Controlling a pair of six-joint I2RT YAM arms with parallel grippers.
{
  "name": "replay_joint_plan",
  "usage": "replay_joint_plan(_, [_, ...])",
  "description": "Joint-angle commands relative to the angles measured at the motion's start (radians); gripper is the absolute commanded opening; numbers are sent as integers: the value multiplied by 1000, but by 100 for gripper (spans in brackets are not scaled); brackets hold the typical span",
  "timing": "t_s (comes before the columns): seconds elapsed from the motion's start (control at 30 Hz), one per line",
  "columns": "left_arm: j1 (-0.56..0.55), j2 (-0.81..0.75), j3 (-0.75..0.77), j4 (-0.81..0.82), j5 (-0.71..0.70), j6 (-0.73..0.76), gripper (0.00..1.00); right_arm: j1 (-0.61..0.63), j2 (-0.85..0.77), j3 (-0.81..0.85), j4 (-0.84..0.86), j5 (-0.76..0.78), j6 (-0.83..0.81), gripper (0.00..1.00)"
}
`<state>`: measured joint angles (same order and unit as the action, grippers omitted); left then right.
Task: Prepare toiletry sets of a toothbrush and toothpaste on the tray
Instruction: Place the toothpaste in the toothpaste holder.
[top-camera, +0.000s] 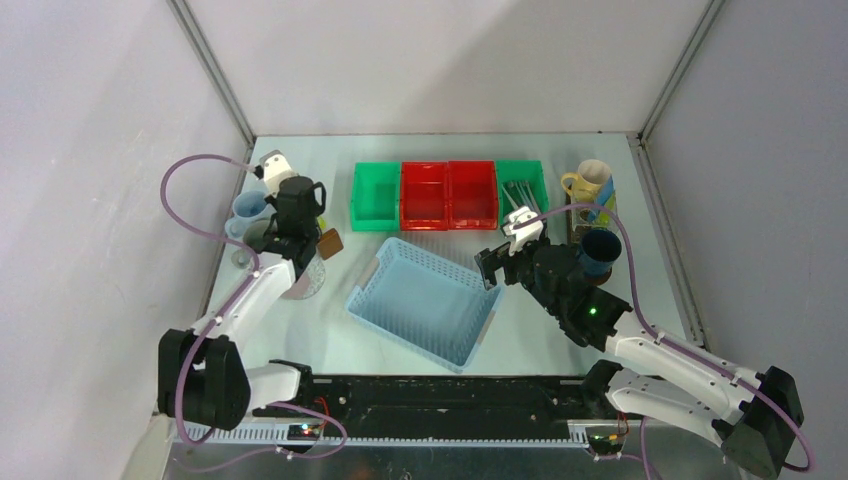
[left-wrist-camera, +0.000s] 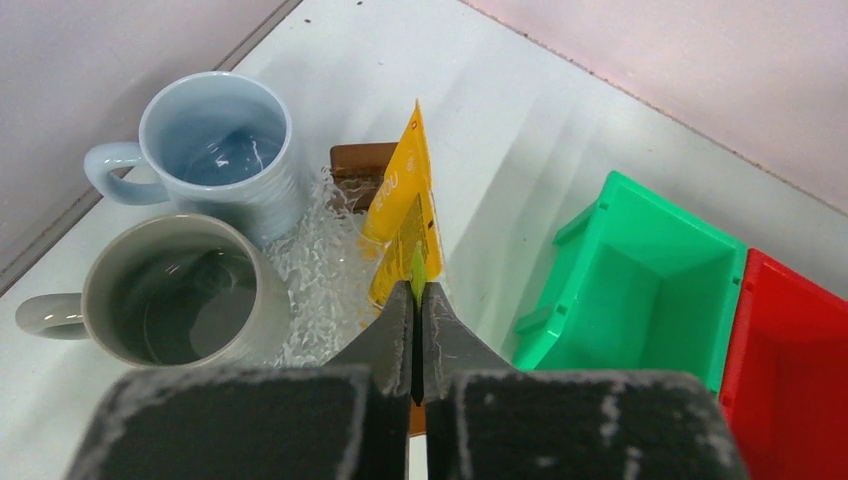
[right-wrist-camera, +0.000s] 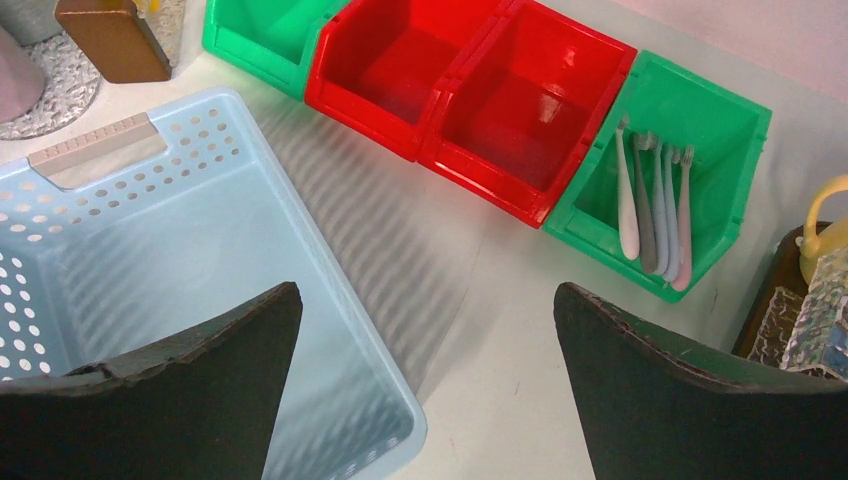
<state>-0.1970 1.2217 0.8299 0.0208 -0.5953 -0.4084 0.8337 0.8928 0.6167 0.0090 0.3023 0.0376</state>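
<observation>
Nearest us from above, the right tool (top-camera: 492, 268) hangs by the light blue basket (top-camera: 425, 300). At the left wrist, we see the left tool (left-wrist-camera: 417, 290) pinched on a yellow tube (left-wrist-camera: 400, 200) beside the grey mug (left-wrist-camera: 185, 300). At the right wrist, jaws gape wide and empty; toothbrushes (right-wrist-camera: 655, 205) lie in a green bin (right-wrist-camera: 720, 130).

At the bottom centre of the frame the left tool (left-wrist-camera: 416, 300) pinches the green end of a yellow tube (left-wrist-camera: 402, 215), which stands up over a clear crinkled mat (left-wrist-camera: 320, 270). A pale blue mug (left-wrist-camera: 272, 200) sits upper left with a grey mug (left-wrist-camera: 268, 312) just below it, and a green bin (left-wrist-camera: 680, 215) and a red bin (left-wrist-camera: 790, 340) sit at the right.
</observation>
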Motion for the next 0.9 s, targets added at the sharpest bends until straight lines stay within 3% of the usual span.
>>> replay_joint_plan(0.0, [-8,-20,-4,102,-9,25,0,-4,-11,-3,12,5,8,99])
replay_joint_plan(0.87, [-10,68,33,5,-44,28,0,-5,-15,-13,18,4,10,99])
